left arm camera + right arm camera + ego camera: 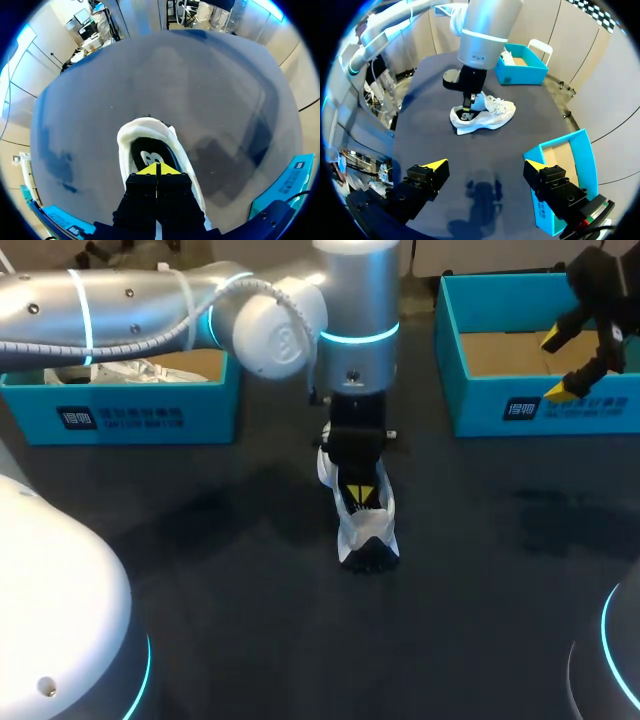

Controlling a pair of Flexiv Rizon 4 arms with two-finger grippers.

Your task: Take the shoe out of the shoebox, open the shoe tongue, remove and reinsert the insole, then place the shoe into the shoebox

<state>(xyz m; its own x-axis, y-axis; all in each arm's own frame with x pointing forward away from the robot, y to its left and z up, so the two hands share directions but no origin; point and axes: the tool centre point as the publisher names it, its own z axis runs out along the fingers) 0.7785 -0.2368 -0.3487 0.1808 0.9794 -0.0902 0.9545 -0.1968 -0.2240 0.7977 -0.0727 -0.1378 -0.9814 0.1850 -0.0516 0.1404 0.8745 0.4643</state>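
Note:
A white shoe (366, 525) rests on the dark table at its middle, its heel toward the table's near edge. My left gripper (362, 492) points straight down into the shoe's opening. In the left wrist view this gripper (156, 170) is shut, yellow tips pressed together just over the dark insole (146, 150) inside the shoe (145, 129); nothing shows between the tips. The right wrist view has the shoe (492, 114) ahead, with the left gripper (468, 101) in it. My right gripper (558, 364) hangs open and empty over the right shoebox (520, 405).
A second teal shoebox (120, 405) stands at the back left with something white (135, 370) in it. In the right wrist view the right shoebox (582, 155) lies beside my open gripper (485, 167), and the far box (522, 70) sits behind the shoe.

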